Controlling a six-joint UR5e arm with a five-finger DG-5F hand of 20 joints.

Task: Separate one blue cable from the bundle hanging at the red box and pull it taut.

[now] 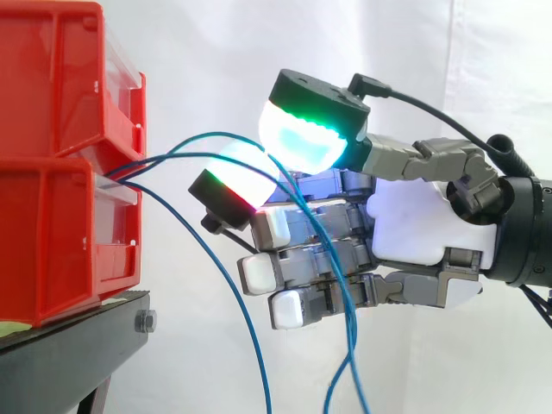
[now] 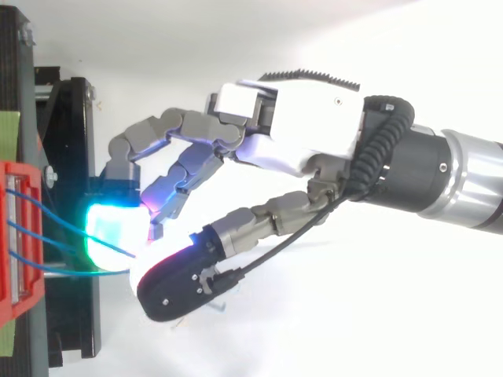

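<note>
Side view, centre frame: blue cable bundle (image 1: pixel 247 321) hung nearest camera, draped across front of straight lower fingers (image 1: pixel 259 274). Hand (image 1: pixel 414 220) lay behind it, arm at right edge. Two glowing fingertips (image 1: pixel 302 138) pinched together on one blue cable (image 1: pixel 207 134), which arched slack from left. Top view, lower left: pads met on that cable. Cables led to red box (image 1: pixel 52 216) at left edge, on black stand (image 1: pixel 78 332). White curtain (image 1: pixel 216 52) farthest back.

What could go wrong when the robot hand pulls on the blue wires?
The hand seems to pinch one blue cable between its glowing pads, so it might get pulled. The cables also drape across the lower fingers and could snag. A hard pull might tug the red bins.
</note>
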